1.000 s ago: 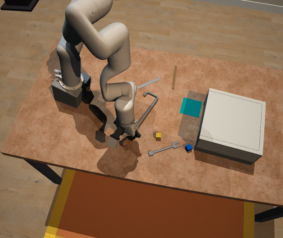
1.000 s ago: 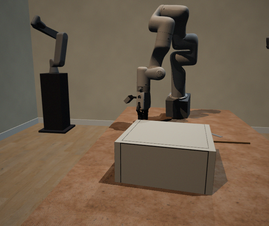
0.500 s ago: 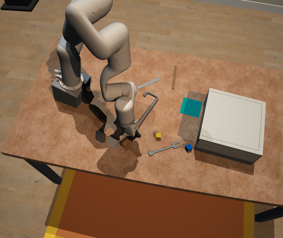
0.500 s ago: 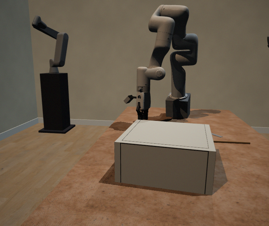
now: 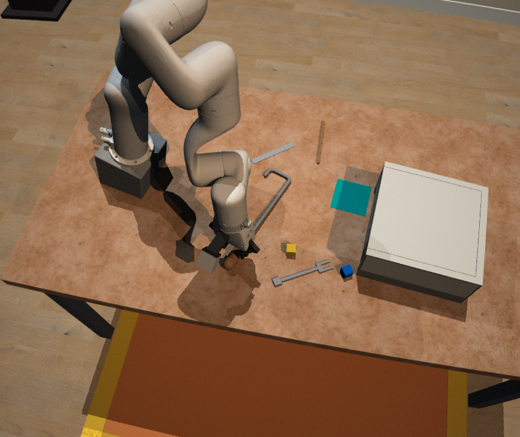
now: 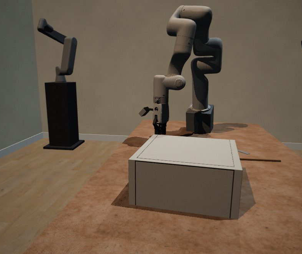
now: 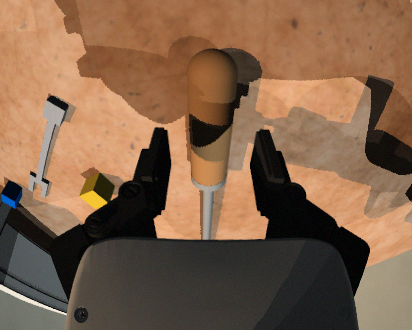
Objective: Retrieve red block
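Observation:
The red block is not in sight; it is hidden under the white cabinet [image 5: 425, 228] at the table's right. The teal square [image 5: 350, 197] lies flat just left of the cabinet. A grey hook tool [image 5: 269, 197] with a wooden handle [image 5: 230, 262] lies on the table. My gripper [image 5: 237, 253] is low over that handle. In the wrist view my gripper [image 7: 211, 146] is open, its fingers on either side of the handle [image 7: 212, 119] with a gap on each side. The cabinet's closed face is in the lower middle of the exterior view [image 6: 185, 177], with my gripper [image 6: 160, 128] behind it.
A yellow cube [image 5: 291, 249], a blue cube [image 5: 346, 270] and a grey forked tool [image 5: 302, 272] lie between the gripper and the cabinet. A flat grey strip [image 5: 272, 152] and a wooden stick [image 5: 321, 142] lie further back. The table's front edge is near the gripper.

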You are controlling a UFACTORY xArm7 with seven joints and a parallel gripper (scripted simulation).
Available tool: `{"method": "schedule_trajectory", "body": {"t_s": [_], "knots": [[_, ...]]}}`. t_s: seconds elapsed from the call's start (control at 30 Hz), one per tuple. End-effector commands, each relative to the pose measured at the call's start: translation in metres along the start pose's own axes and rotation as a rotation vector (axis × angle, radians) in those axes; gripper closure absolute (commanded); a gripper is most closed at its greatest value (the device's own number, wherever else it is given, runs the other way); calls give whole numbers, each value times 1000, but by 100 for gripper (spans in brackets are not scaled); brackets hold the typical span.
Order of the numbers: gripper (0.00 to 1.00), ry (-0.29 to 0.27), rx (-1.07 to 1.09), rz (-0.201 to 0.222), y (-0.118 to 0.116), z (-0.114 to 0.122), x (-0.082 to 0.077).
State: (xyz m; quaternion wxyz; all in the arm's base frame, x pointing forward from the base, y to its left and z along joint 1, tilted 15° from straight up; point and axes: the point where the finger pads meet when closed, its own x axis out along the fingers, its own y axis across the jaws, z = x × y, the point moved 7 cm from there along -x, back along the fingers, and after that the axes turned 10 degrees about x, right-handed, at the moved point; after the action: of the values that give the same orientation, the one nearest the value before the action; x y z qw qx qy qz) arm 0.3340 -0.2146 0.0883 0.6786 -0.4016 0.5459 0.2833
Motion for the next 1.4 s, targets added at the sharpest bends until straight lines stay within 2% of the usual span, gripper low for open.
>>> {"method": "schedule_trajectory", "body": {"t_s": [0.0,0.7,1.37], "knots": [[42,0,0,-3,-1,0,-1],[42,0,0,-3,-1,0,6],[42,0,0,-3,-1,0,29]]}}
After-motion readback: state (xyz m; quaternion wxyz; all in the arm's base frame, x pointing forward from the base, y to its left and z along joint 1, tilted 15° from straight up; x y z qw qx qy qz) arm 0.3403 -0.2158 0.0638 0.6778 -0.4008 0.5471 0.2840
